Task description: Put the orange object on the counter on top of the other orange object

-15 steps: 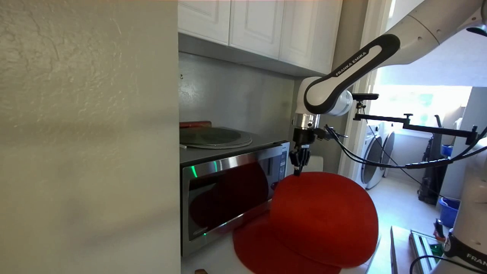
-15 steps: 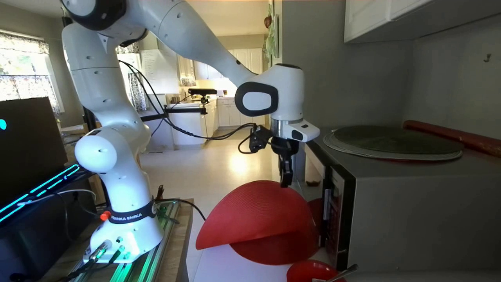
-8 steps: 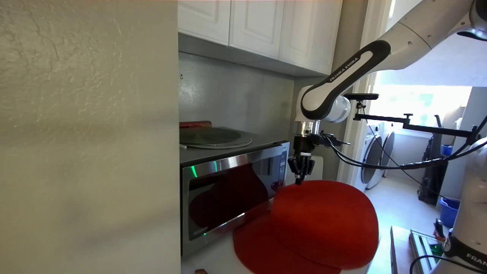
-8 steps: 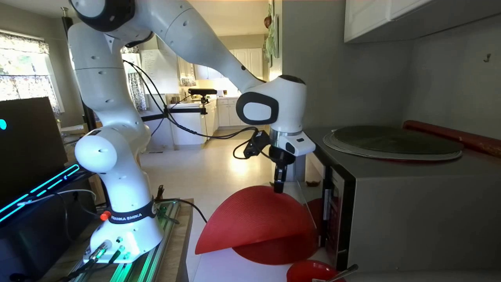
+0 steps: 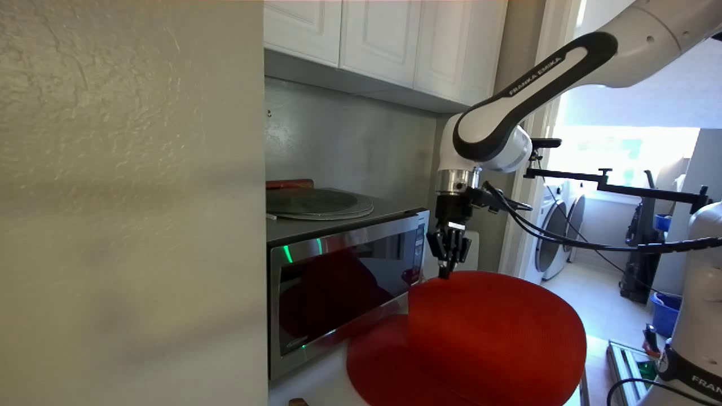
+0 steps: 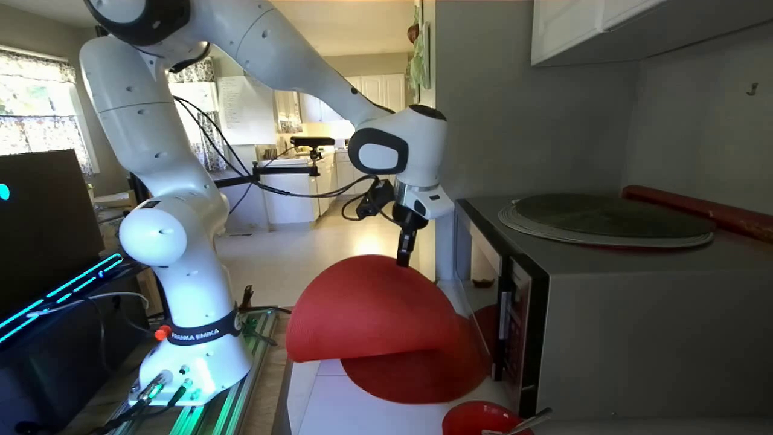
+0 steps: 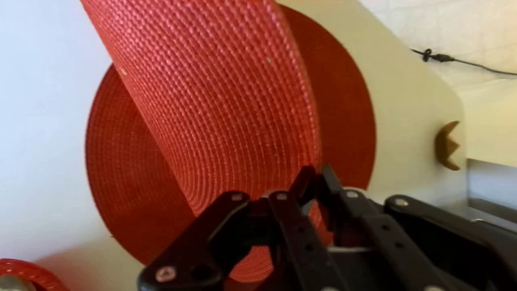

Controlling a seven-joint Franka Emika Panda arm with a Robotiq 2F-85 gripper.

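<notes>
The orange object, a thin round red-orange disc (image 5: 496,332), hangs bent and tilted from my gripper (image 5: 444,275). It also shows in an exterior view (image 6: 368,308) and in the wrist view (image 7: 218,93). My gripper (image 7: 319,171) is shut on the disc's rim, at its raised edge. The other orange object, a similar disc (image 6: 416,380), lies flat on the white counter (image 6: 350,417). It shows on both sides of the held disc in the wrist view (image 7: 125,173). The held disc is partly over it and hides part of it. Whether the two touch cannot be told.
A microwave oven (image 5: 350,299) stands beside the discs, with flat round mats (image 6: 610,217) on top. A small red bowl (image 6: 480,417) with a spoon is at the near counter edge. A brown object (image 7: 446,145) lies near the counter's far end. Cabinets (image 5: 378,39) hang above.
My gripper first came down a little, then rose and moved away from the microwave toward the robot's base. The held disc went with it, uncovering more of the lower disc.
</notes>
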